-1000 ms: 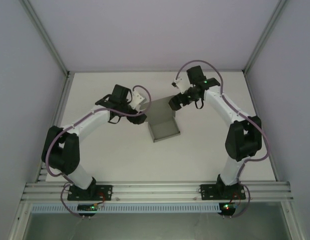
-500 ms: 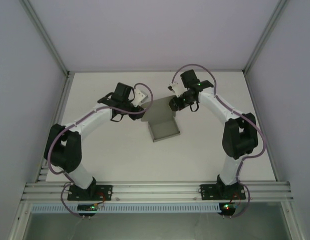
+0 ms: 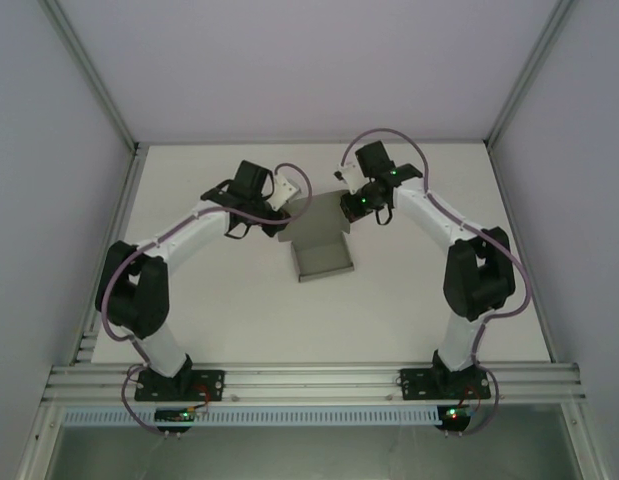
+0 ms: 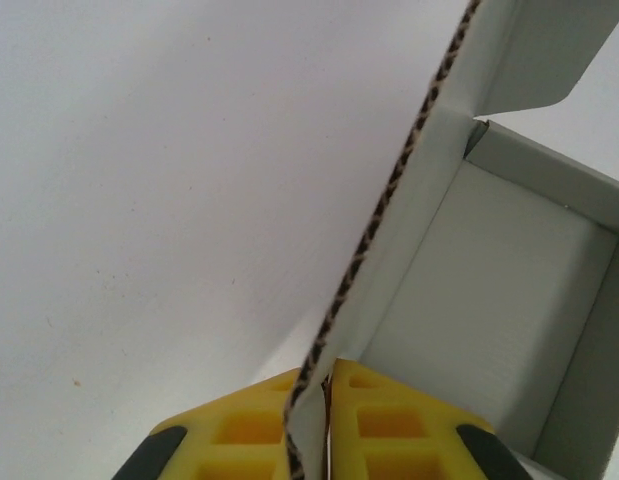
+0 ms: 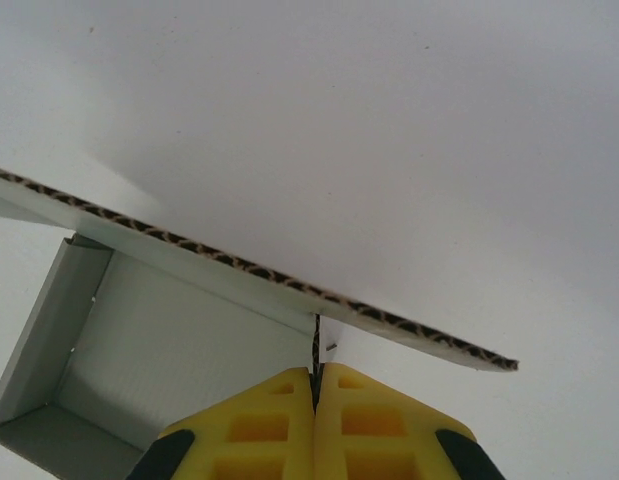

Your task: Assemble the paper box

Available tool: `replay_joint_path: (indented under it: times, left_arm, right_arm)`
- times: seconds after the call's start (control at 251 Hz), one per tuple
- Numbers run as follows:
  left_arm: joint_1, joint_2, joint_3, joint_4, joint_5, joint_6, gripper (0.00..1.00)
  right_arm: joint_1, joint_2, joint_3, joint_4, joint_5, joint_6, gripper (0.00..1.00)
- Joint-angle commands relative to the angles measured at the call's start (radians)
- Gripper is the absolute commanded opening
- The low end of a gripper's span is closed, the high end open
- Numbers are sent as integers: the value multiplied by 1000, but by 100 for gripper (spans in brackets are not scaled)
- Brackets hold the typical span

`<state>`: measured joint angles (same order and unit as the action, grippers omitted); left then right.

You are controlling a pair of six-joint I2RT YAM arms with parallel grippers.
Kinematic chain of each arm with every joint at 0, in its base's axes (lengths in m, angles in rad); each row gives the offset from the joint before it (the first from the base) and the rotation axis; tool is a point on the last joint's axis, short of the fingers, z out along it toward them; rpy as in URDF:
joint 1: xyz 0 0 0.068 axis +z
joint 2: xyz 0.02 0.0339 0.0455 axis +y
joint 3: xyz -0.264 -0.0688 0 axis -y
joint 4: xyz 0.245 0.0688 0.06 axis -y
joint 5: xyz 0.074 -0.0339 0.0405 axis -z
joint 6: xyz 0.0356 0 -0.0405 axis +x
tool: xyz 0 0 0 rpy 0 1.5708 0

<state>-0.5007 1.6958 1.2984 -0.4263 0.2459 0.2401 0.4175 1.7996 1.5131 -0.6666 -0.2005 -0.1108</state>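
As two grippers pinch a shallow grey cardboard box point(image 3: 322, 255)

Where it rests on the white worktop point(image 3: 239, 310), the left gripper point(image 4: 311, 385) clamps its upright left flap and the right gripper point(image 5: 316, 372) nips its right one, pads pressed together on card. Those raised flaps crowd the far end.

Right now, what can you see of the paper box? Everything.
The paper box is plain grey corrugated cardboard whose cut edges show the fluting. It is half folded into a shallow open-topped tray with a flat floor, low upright walls and a broad lid sticking up along the far end. It sits on the white table between the arms. The left gripper is shut on one side of the raised lid, the right gripper on the opposite side.
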Motion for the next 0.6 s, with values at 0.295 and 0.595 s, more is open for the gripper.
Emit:
replay_joint_path:
  times: [0.295, 0.595]
  left_arm:
    - [-22, 100, 170, 53, -329, -307, 0]
    - [-39, 168, 165, 200, -494, -694, 0]
  right_arm:
    - [68, -143, -214, 257, 265, 300, 0]
    - [101, -71, -223, 595, 415, 553, 0]
